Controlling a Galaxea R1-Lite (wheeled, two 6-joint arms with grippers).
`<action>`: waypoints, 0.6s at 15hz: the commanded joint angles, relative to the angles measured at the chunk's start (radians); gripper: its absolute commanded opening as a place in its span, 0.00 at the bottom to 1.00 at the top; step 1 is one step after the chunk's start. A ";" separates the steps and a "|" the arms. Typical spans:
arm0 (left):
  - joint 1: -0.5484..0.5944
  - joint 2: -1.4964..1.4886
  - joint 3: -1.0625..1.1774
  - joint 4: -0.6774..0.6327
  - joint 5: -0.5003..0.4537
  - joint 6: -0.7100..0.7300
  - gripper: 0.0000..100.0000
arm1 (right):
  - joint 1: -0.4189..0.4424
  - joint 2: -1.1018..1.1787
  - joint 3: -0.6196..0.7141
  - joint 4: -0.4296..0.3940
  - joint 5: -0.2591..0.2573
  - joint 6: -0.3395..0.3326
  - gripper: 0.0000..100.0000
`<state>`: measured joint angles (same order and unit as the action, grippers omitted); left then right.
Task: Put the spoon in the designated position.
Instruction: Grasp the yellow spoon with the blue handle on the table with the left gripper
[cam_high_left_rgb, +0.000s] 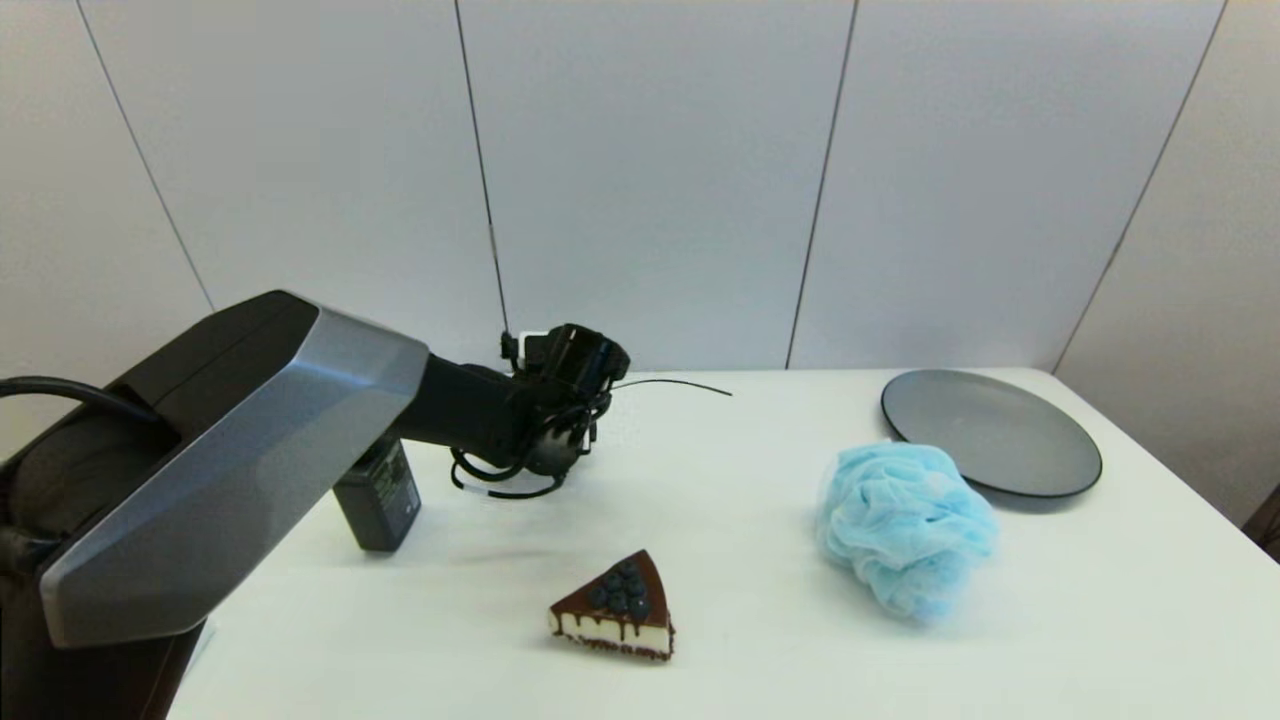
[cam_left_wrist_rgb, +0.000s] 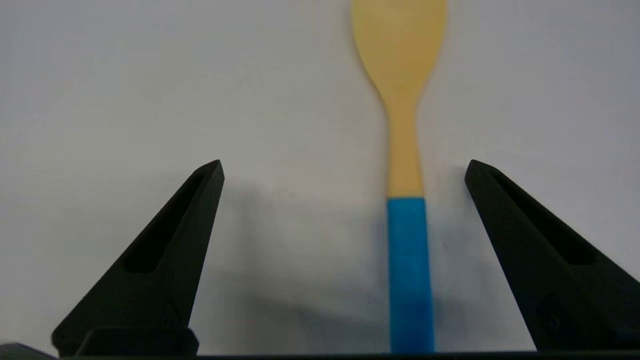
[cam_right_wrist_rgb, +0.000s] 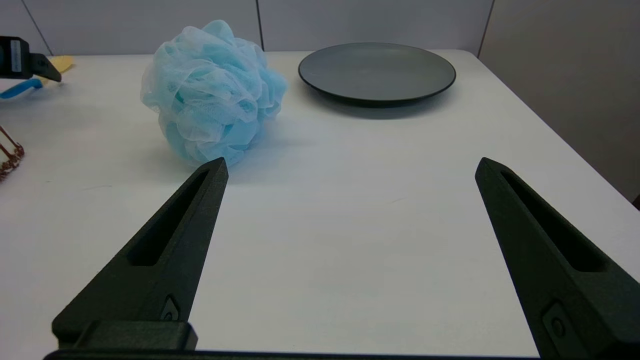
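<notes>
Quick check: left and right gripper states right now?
Left gripper: open, empty, fingers straddling the spoon lying on the table.
Right gripper: open, empty, over bare table.

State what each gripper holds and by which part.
Nothing is held. The left gripper is open around the spoon on the table; the right gripper is open and empty.

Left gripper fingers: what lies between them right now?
In the left wrist view, the spoon lies on the white table between the open left gripper fingers, nearer one finger, touching neither.
</notes>
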<state>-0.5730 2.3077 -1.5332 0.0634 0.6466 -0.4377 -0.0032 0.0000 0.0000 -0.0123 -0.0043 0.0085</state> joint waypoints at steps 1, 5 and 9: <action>0.001 0.015 -0.008 0.084 -0.001 -0.093 1.00 | 0.000 0.000 0.002 0.000 0.000 0.001 1.00; -0.028 0.010 -0.027 0.184 -0.074 -0.184 1.00 | 0.000 0.000 0.002 0.000 0.000 0.001 1.00; -0.041 0.012 -0.048 0.182 -0.177 -0.171 1.00 | 0.000 0.000 0.002 0.000 0.000 0.001 1.00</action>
<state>-0.6094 2.3121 -1.5721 0.2430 0.4834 -0.6066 -0.0036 0.0000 0.0000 -0.0115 -0.0047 0.0081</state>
